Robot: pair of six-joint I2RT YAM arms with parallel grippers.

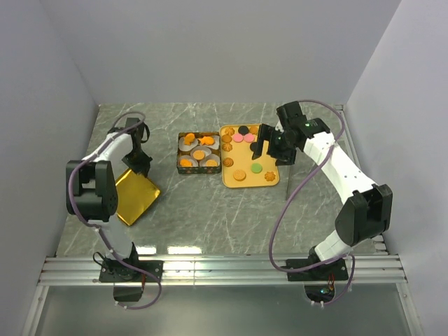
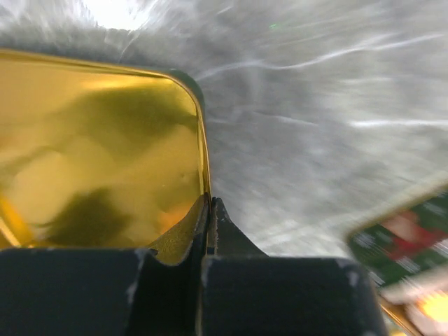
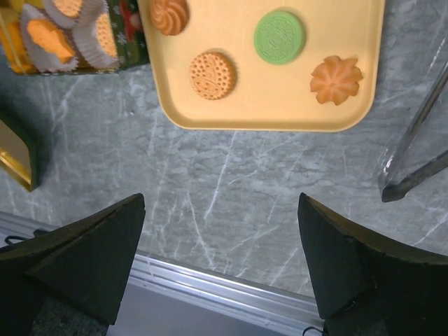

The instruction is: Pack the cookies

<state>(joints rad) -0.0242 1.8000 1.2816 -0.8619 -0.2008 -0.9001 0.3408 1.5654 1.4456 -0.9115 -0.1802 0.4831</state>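
Observation:
Several cookies lie on a yellow tray (image 1: 269,183): orange, pink, green and black ones. The right wrist view shows a green cookie (image 3: 279,36), a dotted round cookie (image 3: 212,73), a flower-shaped cookie (image 3: 336,79) and a swirl cookie (image 3: 169,14). More orange cookies sit in white paper cups inside a tin box (image 1: 178,150). My right gripper (image 1: 269,147) hangs open over the tray's near side, holding nothing (image 3: 220,238). My left gripper (image 1: 140,165) is shut on the rim of a gold lid (image 2: 91,154), with one finger inside the lid and one outside (image 2: 210,208).
The gold lid (image 1: 136,197) lies tilted at the left of the tin box. A slim pair of clear tongs (image 3: 416,150) lies right of the tray (image 3: 280,122). The tin box's corner (image 2: 406,238) shows blurred in the left wrist view. Walls enclose the marble table on three sides.

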